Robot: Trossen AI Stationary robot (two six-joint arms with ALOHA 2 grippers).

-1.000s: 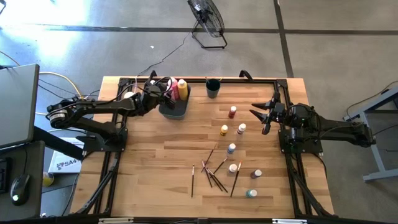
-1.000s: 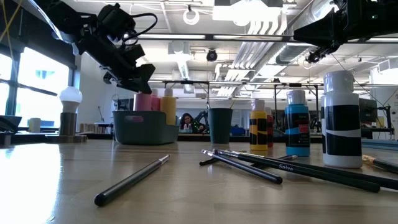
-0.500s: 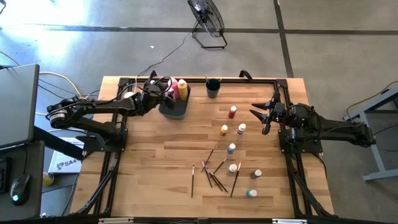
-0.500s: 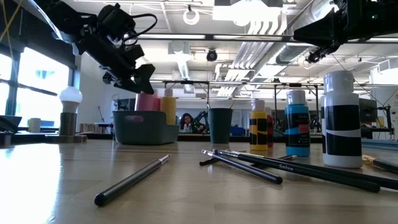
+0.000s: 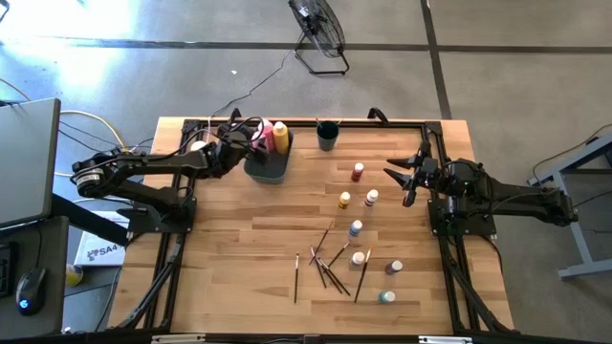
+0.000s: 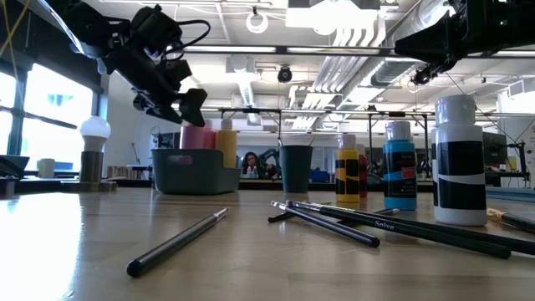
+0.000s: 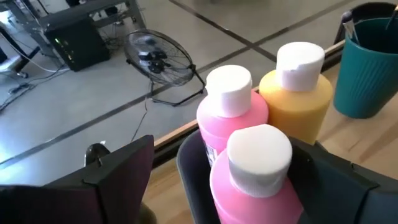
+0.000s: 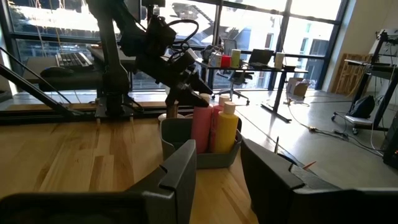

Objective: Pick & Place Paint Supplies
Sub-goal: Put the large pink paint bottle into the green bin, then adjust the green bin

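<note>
A grey bin [image 5: 271, 170] at the table's far left holds two pink squeeze bottles [image 7: 258, 168] and a yellow one [image 7: 298, 87], all upright. My left gripper [image 5: 254, 143] hovers open just above the bin, with one finger on either side of the nearest pink bottle's white cap and touching neither side. Several small white-capped paint bottles [image 5: 356, 227] stand on the wood right of centre. Thin dark paintbrushes [image 5: 330, 263] lie loose near the front. My right gripper [image 5: 402, 177] waits open over the table's right side, nothing between its fingers.
A teal cup [image 5: 327, 136] stands at the far edge, right of the bin. A white knob on a round tan base [image 6: 94, 138] stands left of the bin. Bare wood [image 5: 229, 248] lies between the bin and the table's near edge.
My left gripper has opened over the bin. The pink bottle that it let go stands upright in the bin beside the other two.
</note>
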